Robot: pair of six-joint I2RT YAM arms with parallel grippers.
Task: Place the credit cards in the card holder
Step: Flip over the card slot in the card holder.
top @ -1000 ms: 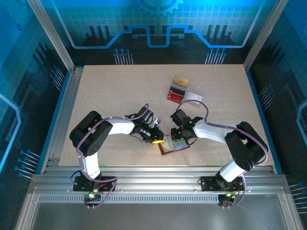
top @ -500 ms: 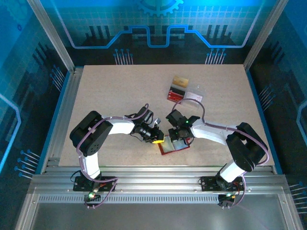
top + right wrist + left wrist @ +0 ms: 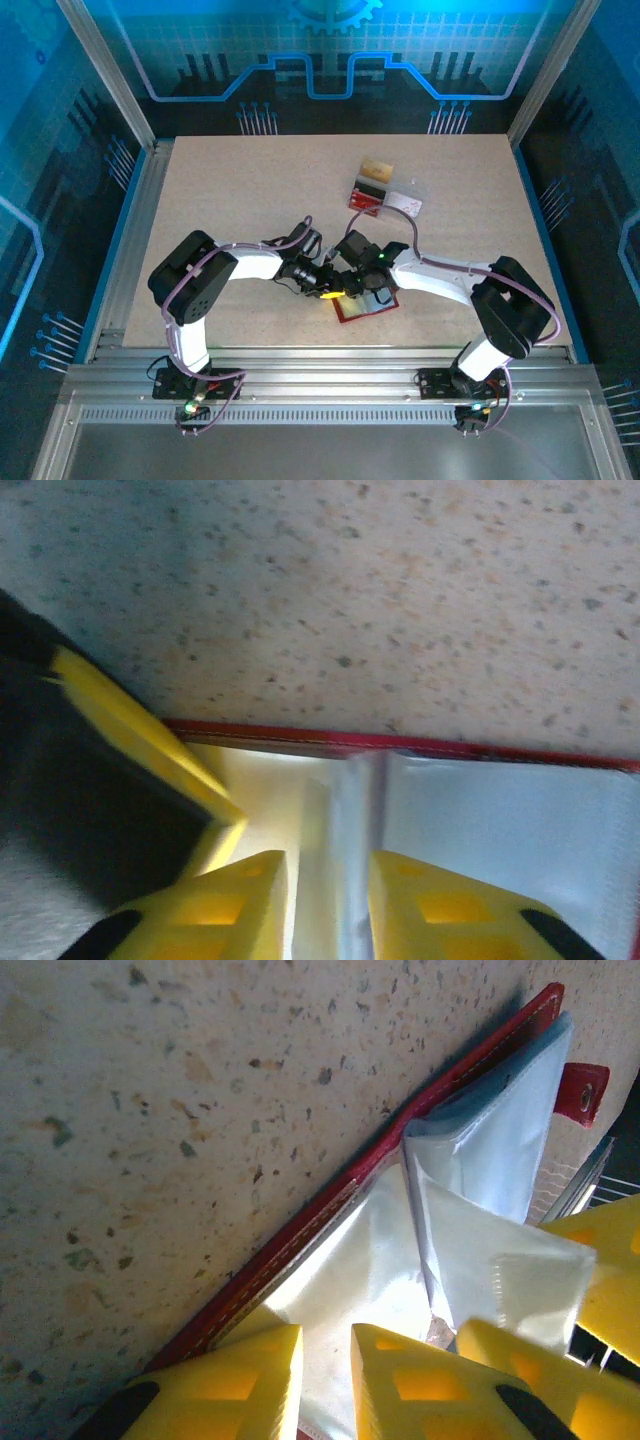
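The card holder (image 3: 372, 308) is a dark red wallet lying open near the table's front, with clear sleeves fanned up from it. Its red stitched edge (image 3: 300, 1235) runs diagonally in the left wrist view and straight across (image 3: 420, 743) in the right wrist view. My left gripper (image 3: 330, 292) (image 3: 325, 1345) is part open around the wallet's left flap, pale sleeve and red rim between its fingers. My right gripper (image 3: 352, 285) (image 3: 328, 865) sits just beside it, jaws apart, with pale upright leaves (image 3: 340, 820) between them. I cannot tell whether any leaf is a credit card.
At the back of the table a clear plastic box (image 3: 407, 204) stands with dark red ribbed pieces (image 3: 366, 197) against its left side and a small tan block (image 3: 377, 167) behind. The two wrists are nearly touching; the left finger (image 3: 140, 730) crosses the right wrist view.
The right gripper has slid left over the wallet, up against the left gripper. The left arm and the wallet have stayed put.
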